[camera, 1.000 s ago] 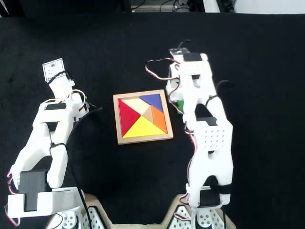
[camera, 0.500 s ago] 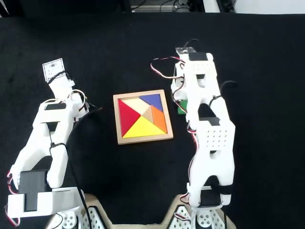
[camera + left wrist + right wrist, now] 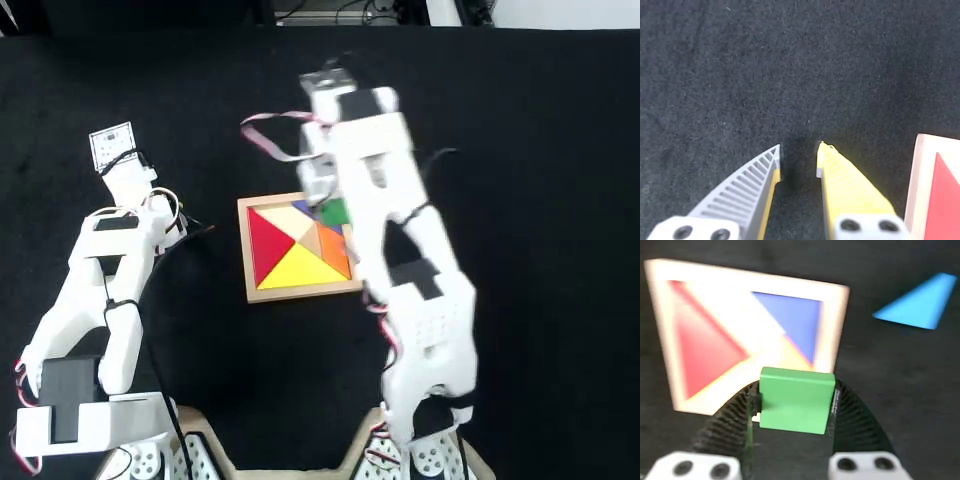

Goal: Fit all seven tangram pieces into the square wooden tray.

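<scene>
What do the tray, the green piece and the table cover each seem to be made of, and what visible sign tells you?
Tray: probably unfinished wood, judging by its pale tan, matt rim.
Green piece: painted wood or plastic, cannot tell which; it has flat even colour and crisp edges.
Table cover: black felt-like cloth, with a fuzzy, speckled, shine-free surface.

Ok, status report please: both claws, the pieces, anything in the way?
Right claw shut on green square, over the tray. Left claw open, empty, beside tray. Blue triangle on cloth outside tray, not blocking.
</scene>
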Robot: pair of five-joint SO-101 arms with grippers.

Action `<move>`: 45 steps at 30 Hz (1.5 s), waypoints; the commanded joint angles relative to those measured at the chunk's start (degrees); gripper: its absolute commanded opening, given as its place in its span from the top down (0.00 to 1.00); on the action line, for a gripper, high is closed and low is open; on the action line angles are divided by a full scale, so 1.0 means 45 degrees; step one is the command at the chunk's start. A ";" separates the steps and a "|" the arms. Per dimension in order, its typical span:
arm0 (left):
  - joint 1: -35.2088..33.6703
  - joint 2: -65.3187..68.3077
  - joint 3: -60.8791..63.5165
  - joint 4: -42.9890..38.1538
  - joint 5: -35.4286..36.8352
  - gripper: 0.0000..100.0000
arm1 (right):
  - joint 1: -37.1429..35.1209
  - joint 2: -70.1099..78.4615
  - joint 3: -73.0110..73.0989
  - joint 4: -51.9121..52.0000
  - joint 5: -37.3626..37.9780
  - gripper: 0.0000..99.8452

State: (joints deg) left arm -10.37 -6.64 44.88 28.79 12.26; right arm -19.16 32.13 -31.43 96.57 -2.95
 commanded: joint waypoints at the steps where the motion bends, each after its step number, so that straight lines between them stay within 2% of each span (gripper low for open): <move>1: 0.0147 -0.0059 -0.0068 -0.0176 -0.0137 0.87 | -0.1074 -0.0322 -0.0537 -0.0723 -0.0391 0.94; 8: 0.0147 -0.0059 -0.0068 -0.0195 -0.0137 0.87 | -0.1016 0.1299 -0.0557 -0.2129 -0.0371 0.94; 12: 0.0147 -0.0059 -0.0068 -0.0195 -0.0137 0.87 | -0.1074 0.1788 -0.1026 -0.2090 -0.0234 0.94; 19: 0.0147 -0.0059 -0.0068 -0.0195 -0.0137 0.87 | -0.0977 0.2432 -0.1866 -0.2012 0.4767 0.94; 21: 0.0147 -0.0059 -0.0068 -0.0195 -0.0137 0.87 | -0.1055 0.2569 -0.1807 -0.2012 0.5665 0.94; 35: 0.0147 -0.0059 -0.0088 -0.0215 -0.0137 0.87 | -0.1426 0.2862 -0.1768 -0.2012 0.5841 0.93; 37: 0.0147 -0.0059 -0.0088 -0.0215 -0.0137 0.87 | -0.1426 0.2842 -0.1748 -0.1993 0.5841 0.88; 42: 0.0147 -0.0059 -0.0088 -0.0215 -0.0137 0.87 | -0.1426 0.2882 -0.1748 -0.1954 0.6134 0.68; 45: 0.0147 -0.0059 -0.0088 -0.0215 -0.0137 0.87 | -0.1621 0.2842 -0.1827 -0.1465 0.6545 0.68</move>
State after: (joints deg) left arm -10.37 -6.64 44.88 28.79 12.26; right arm -24.79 45.49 -36.62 88.31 24.92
